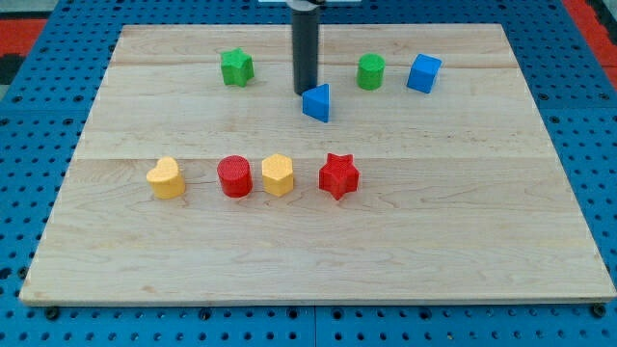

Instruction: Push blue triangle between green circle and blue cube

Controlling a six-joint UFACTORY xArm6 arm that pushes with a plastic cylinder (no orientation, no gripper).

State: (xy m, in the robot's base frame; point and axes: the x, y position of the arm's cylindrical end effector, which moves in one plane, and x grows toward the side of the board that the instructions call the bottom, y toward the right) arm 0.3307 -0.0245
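Observation:
The blue triangle (pixel 317 103) lies on the wooden board (pixel 318 241) near the view's top centre. My tip (pixel 305 93) stands just to its upper left, touching or nearly touching it. The green circle (pixel 371 71) is up and to the right of the triangle. The blue cube (pixel 423 73) stands right of the green circle, with a narrow gap between them.
A green star (pixel 236 67) sits at the upper left. A row across the middle holds a yellow heart (pixel 167 178), a red cylinder (pixel 234 177), a yellow hexagon (pixel 277 174) and a red star (pixel 338 175). Blue pegboard surrounds the board.

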